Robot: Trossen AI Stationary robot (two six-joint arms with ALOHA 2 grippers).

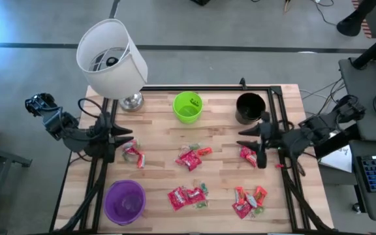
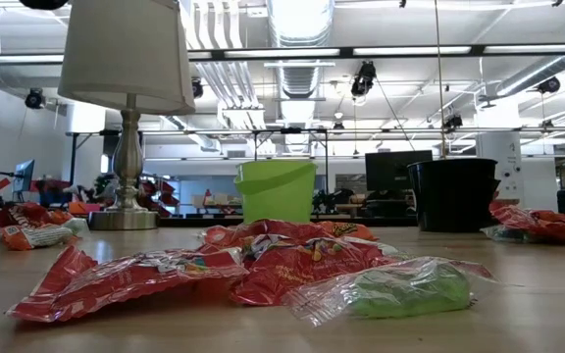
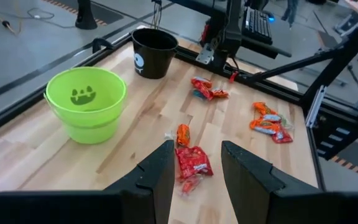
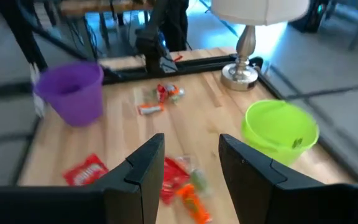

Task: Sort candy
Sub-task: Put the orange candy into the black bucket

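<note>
The candy lies in several small heaps on the wooden table: one at the left (image 1: pixel 134 155), one in the middle (image 1: pixel 191 156), one at the right (image 1: pixel 247 155), and two near the front edge (image 1: pixel 187 197) (image 1: pixel 249 200). Red packets and a green clear-wrapped piece (image 2: pixel 400 289) fill the low view. My left gripper (image 1: pixel 128 138) (image 3: pixel 196 149) hovers open above the table's left side, pointing toward the middle heap (image 3: pixel 191 163). My right gripper (image 1: pixel 245 138) (image 4: pixel 190 140) hovers open above the right side, pointing left. Neither has anything between its fingers.
A green cup (image 1: pixel 187 107) and a black cup (image 1: pixel 250 108) stand at the back, and a purple cup (image 1: pixel 125 200) stands at the front left. A lamp (image 1: pixel 113 59) with a white shade stands at the back left corner. A black frame (image 1: pixel 276 117) rims the table.
</note>
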